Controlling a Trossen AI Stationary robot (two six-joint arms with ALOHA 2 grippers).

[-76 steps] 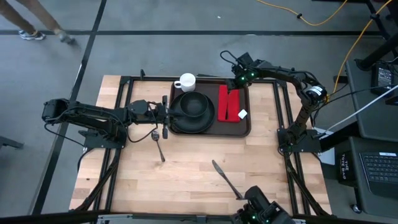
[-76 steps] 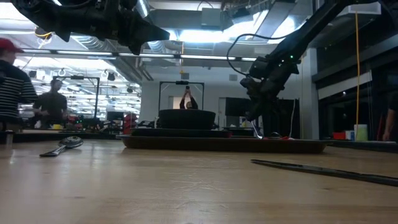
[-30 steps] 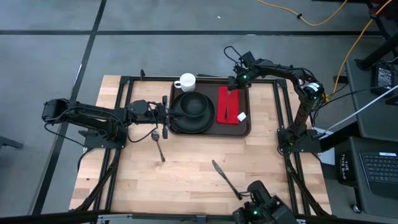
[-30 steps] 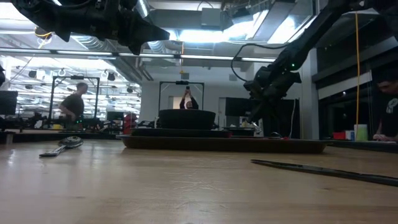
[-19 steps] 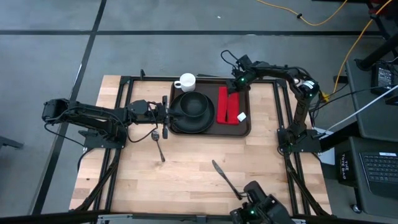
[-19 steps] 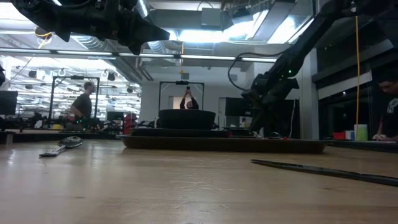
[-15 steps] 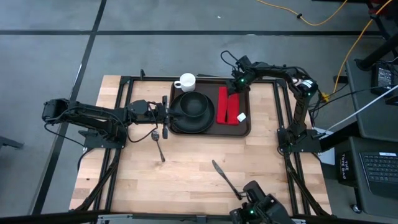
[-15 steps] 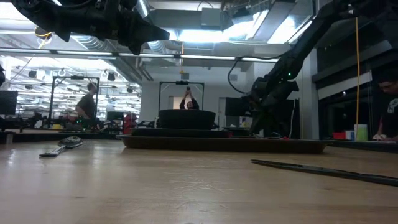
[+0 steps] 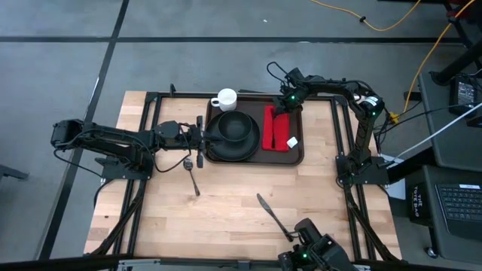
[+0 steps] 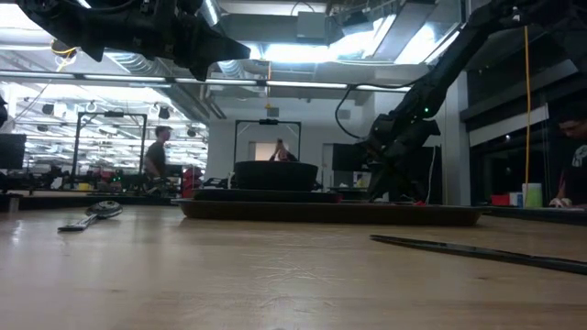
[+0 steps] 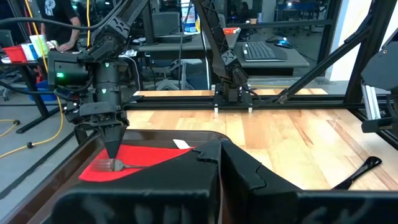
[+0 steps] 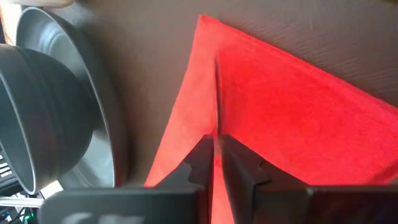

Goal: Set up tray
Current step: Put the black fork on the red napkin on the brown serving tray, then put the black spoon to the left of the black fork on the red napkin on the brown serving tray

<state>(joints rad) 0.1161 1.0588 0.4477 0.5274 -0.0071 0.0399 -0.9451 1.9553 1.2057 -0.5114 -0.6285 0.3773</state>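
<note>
The dark brown tray (image 9: 299, 155) lies at the table's far middle. On its left part sits a black bowl (image 9: 235, 126) on a black plate (image 9: 233, 150). A red napkin (image 9: 279, 135) lies flat on its right part. My right gripper (image 9: 282, 111) slants down onto the napkin's far end, shut on a silver fork (image 11: 107, 165). My left gripper (image 9: 202, 140) is shut and hovers level above the tray's left rim, touching nothing. My right gripper pinches the fork between its two fingers, close to the tines (image 11: 115, 163). It comes slanting down from the table's far right. The thin handle (image 12: 216, 99) runs out past the fingertips along the napkin. The fork rests on the napkin, standing on its edge.
A white cup (image 9: 224, 98) stands in the tray's far left corner. A spoon (image 9: 191, 172) lies near the left gripper, and a knife (image 9: 273, 217) lies toward the near edge. People move in the room behind the table.
My right gripper has sunk with the fork toward the red napkin's far end. It has held still there for the last half second.
</note>
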